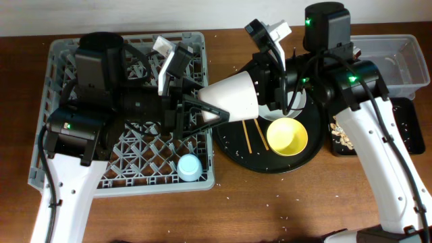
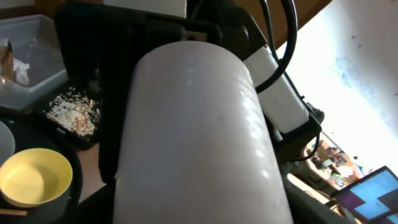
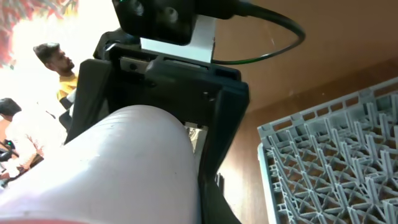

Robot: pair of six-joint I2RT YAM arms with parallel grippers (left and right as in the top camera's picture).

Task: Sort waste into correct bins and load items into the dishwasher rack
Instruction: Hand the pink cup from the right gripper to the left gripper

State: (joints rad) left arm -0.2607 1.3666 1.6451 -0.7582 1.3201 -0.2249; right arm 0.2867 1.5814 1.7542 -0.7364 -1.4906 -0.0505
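Note:
The pale pink cup [image 1: 233,94] hangs on its side in the air between the grey dishwasher rack [image 1: 61,81] and the round black tray [image 1: 229,145]. My left gripper [image 1: 219,113] is part open at its left end. My right gripper [image 1: 260,94] is shut on its right side. The cup fills much of the left wrist view [image 2: 193,137] and the right wrist view [image 3: 124,168]. The blue cup [image 1: 190,167] stands in the rack's front right corner. The yellow bowl [image 1: 287,136] and the chopsticks [image 1: 247,138] lie on the round tray. The pink cup is between my grippers.
The clear tub [image 1: 398,61] stands at the back right and holds the napkin [image 2: 18,65]. The shallow black tray [image 1: 405,128] in front of it holds beige scraps [image 1: 343,135]. Crumbs dot the wooden table. The rack's edge shows in the right wrist view [image 3: 329,162].

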